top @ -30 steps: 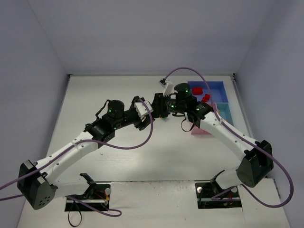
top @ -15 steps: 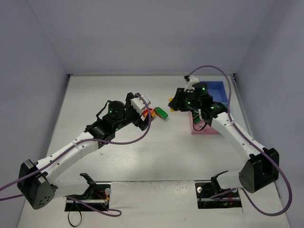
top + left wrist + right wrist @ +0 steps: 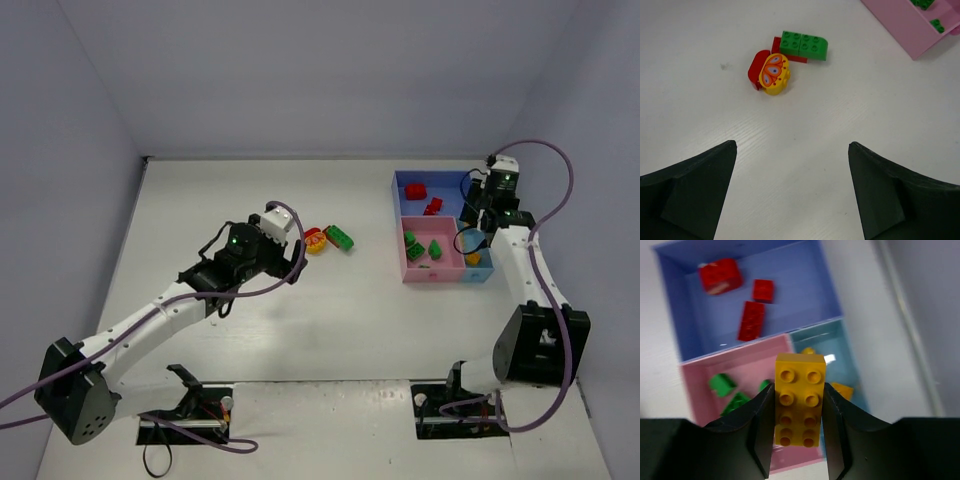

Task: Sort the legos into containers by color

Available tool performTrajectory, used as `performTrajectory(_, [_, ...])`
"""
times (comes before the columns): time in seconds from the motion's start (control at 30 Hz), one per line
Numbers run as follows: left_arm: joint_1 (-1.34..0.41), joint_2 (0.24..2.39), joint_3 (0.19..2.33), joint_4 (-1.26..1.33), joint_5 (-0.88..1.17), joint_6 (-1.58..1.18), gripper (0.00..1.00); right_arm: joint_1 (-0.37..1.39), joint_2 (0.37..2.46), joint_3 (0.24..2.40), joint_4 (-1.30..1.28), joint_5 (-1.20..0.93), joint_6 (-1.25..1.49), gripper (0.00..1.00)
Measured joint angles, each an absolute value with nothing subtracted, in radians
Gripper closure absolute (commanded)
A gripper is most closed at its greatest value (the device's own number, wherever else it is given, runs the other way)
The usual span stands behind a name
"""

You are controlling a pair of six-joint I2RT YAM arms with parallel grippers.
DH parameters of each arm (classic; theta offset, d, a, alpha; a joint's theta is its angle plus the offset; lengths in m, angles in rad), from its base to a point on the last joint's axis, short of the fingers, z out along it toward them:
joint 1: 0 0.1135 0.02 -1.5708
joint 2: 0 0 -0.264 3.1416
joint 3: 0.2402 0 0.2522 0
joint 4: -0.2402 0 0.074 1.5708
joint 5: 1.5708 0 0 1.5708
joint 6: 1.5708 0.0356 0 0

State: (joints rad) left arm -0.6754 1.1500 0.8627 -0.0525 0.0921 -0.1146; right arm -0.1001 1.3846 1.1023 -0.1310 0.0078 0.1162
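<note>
Counting by colour, three red bricks (image 3: 751,320) lie in the blue compartment (image 3: 800,295). At least three green bricks (image 3: 721,383) lie in the pink compartment (image 3: 700,375), and two yellow-orange pieces (image 3: 842,390) in the light-blue compartment (image 3: 852,365). The three compartments are joined and sit by the right edge of the tabletop (image 3: 250,330), toward its far right corner.

One more yellow brick (image 3: 800,405), two studs wide and four long, is pinched between the fingers of the right gripper (image 3: 798,387). It hangs above the seam between the pink and light-blue compartments. Its long axis runs in line with the fingers, its studs face the wrist camera, and its free end points toward the blue compartment.

Three loose pieces cluster near the middle of the tabletop, toward the far edge and well apart from the compartments. They are one loose green brick (image 3: 804,45), one yellow rounded piece (image 3: 775,75) with an orange and blue pattern, and a red piece (image 3: 757,70) showing behind both. Whether the red is one piece or two I cannot tell. The loose green brick lies studs up, touching the red, with its long axis slanting from far left to near right.

The left gripper (image 3: 792,145) is spread wide with nothing between its fingers, and hangs over bare tabletop just to the left of the cluster.
</note>
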Motion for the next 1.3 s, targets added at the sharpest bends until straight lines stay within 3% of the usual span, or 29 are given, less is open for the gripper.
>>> performTrajectory(0.17, [-0.636,1.154,0.834,-0.082,0.105,-0.176,0.14,-0.165,1.475,1.109,-0.132,0.088,-0.022,0.95])
performTrajectory(0.53, [-0.635,1.162,0.834,-0.092,0.139,-0.212,0.14,-0.189,1.561,1.107,-0.093,0.104,-0.223,0.78])
performTrajectory(0.67, [-0.635,1.179,0.834,-0.11,0.142,-0.212,0.14,-0.189,1.563,1.092,-0.071,0.084,-0.235,0.58])
performTrajectory(0.87, [-0.635,1.223,0.856,-0.138,0.142,-0.212,0.14,-0.189,1.565,1.068,-0.069,0.054,-0.216,0.43])
performTrajectory(1.1, [-0.635,1.243,0.894,-0.151,0.141,-0.209,0.14,-0.16,1.538,1.068,-0.068,-0.024,-0.169,0.41])
performTrajectory(1.3, [-0.632,1.269,0.911,-0.155,0.141,-0.209,0.14,0.019,1.444,1.068,-0.062,-0.167,-0.16,0.41])
